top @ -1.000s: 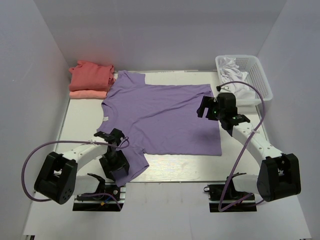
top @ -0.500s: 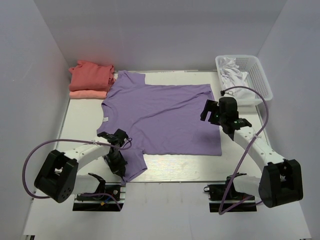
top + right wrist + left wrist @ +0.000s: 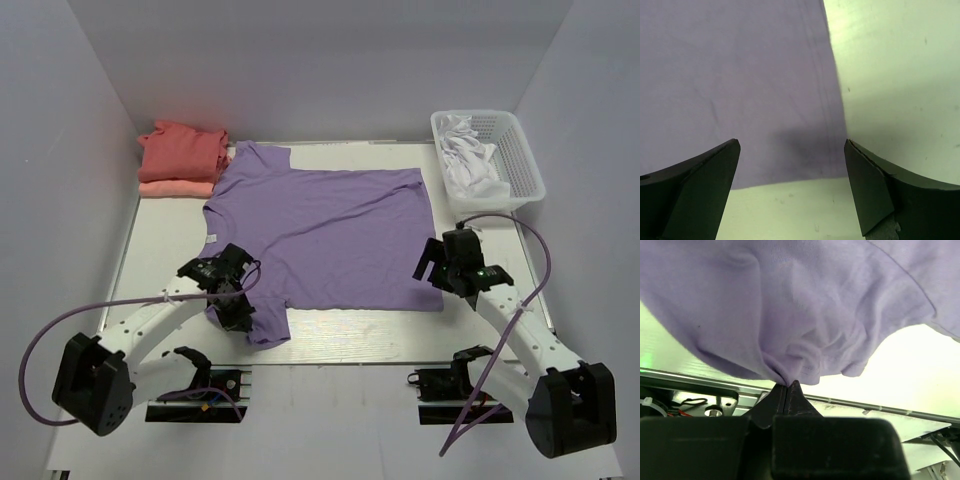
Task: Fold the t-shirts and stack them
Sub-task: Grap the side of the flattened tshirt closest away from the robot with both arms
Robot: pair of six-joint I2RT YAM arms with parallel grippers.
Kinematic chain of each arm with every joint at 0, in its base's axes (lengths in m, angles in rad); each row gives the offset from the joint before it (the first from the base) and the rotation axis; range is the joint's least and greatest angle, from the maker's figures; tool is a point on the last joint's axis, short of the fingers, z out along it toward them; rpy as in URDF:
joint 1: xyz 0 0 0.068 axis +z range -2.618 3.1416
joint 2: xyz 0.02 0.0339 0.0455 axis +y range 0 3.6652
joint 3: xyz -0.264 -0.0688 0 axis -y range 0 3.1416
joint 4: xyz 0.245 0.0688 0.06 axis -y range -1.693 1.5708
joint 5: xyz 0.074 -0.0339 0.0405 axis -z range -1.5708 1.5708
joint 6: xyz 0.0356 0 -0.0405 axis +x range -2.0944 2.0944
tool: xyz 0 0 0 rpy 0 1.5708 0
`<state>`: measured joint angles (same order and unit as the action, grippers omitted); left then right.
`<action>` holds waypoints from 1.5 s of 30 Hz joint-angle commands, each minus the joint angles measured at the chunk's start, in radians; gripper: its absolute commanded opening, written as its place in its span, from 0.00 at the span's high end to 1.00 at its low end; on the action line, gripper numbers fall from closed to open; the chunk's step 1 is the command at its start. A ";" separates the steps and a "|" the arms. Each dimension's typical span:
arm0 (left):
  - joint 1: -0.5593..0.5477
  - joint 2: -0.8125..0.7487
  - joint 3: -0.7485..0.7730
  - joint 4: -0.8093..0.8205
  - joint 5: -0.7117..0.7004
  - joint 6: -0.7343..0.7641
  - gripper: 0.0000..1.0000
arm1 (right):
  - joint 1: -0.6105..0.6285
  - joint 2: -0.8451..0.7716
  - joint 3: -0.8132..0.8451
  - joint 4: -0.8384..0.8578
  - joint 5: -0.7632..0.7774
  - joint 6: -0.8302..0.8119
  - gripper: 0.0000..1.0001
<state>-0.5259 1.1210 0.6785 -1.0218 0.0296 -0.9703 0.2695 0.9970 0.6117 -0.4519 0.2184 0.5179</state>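
Note:
A large lavender-purple t-shirt (image 3: pixel 320 230) lies spread flat mid-table, collar to the left. My left gripper (image 3: pixel 238 303) is shut on its near-left sleeve; in the left wrist view the cloth (image 3: pixel 805 305) bunches into the closed fingertips of that gripper (image 3: pixel 787 385) and is lifted off the table. My right gripper (image 3: pixel 432 270) hovers open over the shirt's near-right hem corner (image 3: pixel 740 75), and the jaws of this gripper (image 3: pixel 792 150) straddle that corner with nothing between them. A folded coral-red t-shirt (image 3: pixel 183 150) rests on a folded salmon-pink one (image 3: pixel 175 187) at the back left.
A white plastic basket (image 3: pixel 520 160) holding white cloth (image 3: pixel 468 165) stands at the back right. White walls close in the table on three sides. Bare tabletop (image 3: pixel 890 75) shows to the right of the shirt's hem.
The left gripper has shut on the sleeve and raised it slightly, pulling it inward. The right arm has drawn back toward the near edge, from the shirt's right side to its near-right corner.

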 commanded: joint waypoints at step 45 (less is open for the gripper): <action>-0.003 -0.041 0.029 -0.015 -0.005 0.041 1.00 | -0.033 0.074 -0.176 -0.079 -0.105 0.146 0.94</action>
<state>-0.5259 1.0931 0.6697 -1.0428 0.0177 -0.9417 0.2375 1.0683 0.4694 -0.4911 0.1547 0.6464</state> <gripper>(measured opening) 0.018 0.129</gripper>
